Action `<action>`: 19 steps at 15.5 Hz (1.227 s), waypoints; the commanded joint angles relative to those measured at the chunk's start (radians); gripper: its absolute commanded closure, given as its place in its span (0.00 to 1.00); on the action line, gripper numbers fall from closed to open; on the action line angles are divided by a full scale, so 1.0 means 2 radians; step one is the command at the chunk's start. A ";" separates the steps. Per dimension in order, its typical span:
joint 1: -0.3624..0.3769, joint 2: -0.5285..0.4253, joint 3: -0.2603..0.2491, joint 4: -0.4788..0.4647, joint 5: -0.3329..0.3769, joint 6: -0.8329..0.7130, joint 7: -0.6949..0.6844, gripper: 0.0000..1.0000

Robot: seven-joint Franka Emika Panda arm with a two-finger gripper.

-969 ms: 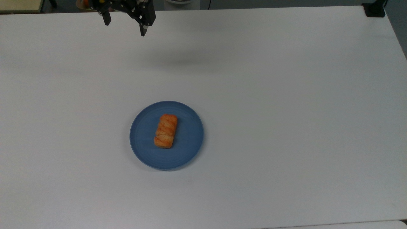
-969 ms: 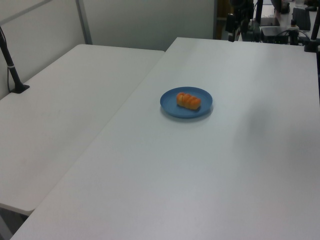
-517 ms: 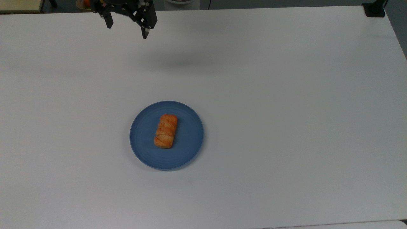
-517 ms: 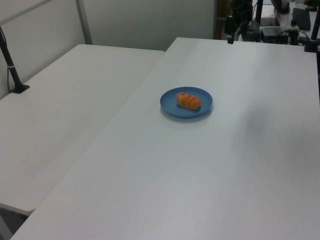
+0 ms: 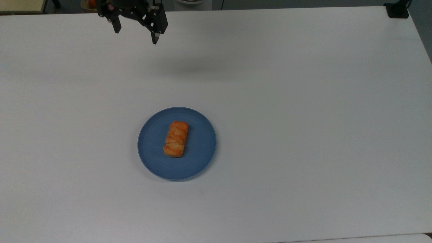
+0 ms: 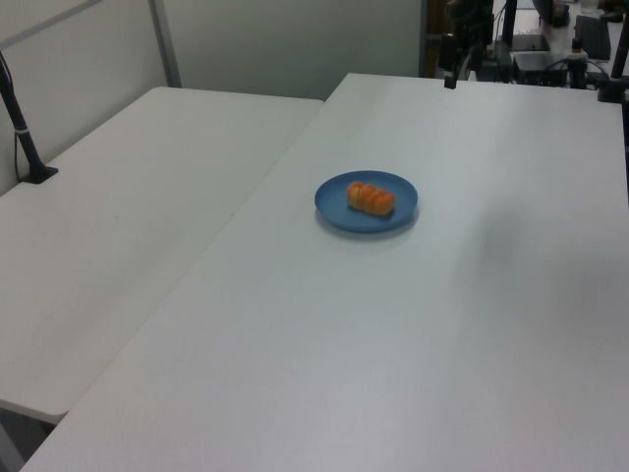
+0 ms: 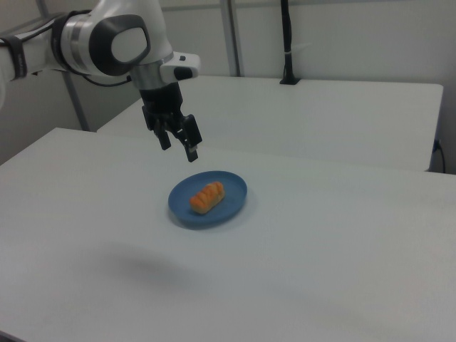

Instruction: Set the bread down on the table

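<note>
Top view: you've got one bread (image 5: 176, 139) lying on one blue plate (image 5: 199, 148), near the middle of the table (image 5: 303, 118) and a little toward the top view's left. One gripper (image 5: 136, 34) hangs at the far edge, fingers spread wide with nothing between them, well apart from the plate; bare tabletop lies between them. A black mount (image 5: 397, 10) sits in the table's far right corner.

Left view: same single bread (image 6: 371, 199) on the plate (image 6: 339, 208), and a second white table (image 6: 118, 236) runs alongside on the left view's left, with a black post (image 6: 22, 123) on it.

Right view: the gripper (image 7: 178, 144) hovers above the plate's (image 7: 231, 199) far left rim, open and empty, with the bread (image 7: 206, 197) below it
</note>
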 commanded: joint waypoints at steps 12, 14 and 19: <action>0.037 0.182 -0.003 0.054 0.039 0.208 0.055 0.00; 0.042 0.196 -0.003 0.055 0.039 0.224 0.061 0.00; 0.050 0.228 -0.001 0.054 0.034 0.265 0.061 0.00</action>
